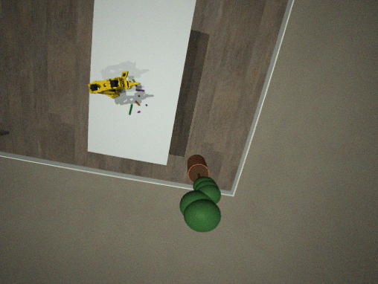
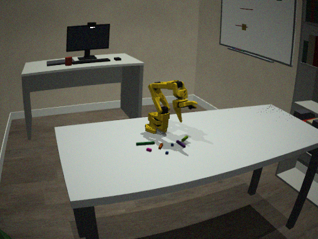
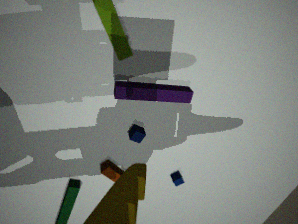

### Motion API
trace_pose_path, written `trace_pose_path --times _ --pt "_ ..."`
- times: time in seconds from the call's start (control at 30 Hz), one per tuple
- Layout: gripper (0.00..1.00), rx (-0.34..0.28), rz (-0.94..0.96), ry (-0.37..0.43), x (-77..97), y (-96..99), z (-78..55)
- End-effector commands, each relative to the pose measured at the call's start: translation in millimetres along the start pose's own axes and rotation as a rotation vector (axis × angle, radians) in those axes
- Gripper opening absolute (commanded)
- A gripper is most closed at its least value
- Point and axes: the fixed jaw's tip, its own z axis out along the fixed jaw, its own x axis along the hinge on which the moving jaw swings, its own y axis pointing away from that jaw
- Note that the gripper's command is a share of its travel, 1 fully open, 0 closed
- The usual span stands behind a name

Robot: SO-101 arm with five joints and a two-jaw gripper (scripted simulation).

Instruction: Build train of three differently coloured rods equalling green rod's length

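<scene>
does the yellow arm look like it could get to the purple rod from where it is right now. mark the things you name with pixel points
Probably yes: the arm (image 1: pixel 111 85) (image 2: pixel 161 97) hangs above the table with its gripper (image 2: pixel 188 112) open, and the purple rod (image 1: pixel 140 90) (image 2: pixel 180 144) (image 3: pixel 153 92) lies close by with nothing on top of it.
</scene>
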Motion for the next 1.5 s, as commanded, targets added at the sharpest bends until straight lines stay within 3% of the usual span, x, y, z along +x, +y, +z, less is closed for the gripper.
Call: trace_pose_path --times 0.0,0.27,0.43,1.47 --pt "1.0 0.09 0.094 0.022 13.2 -11.9 -12.0" --pt "1.0 0.093 0.321 0.097 49.5 -6.2 -14.0" --pt "1.0 0.094 0.403 0.123 62.1 -2.1 -15.3" --pt "1.0 0.082 0.417 0.125 63.4 -0.1 -13.5"
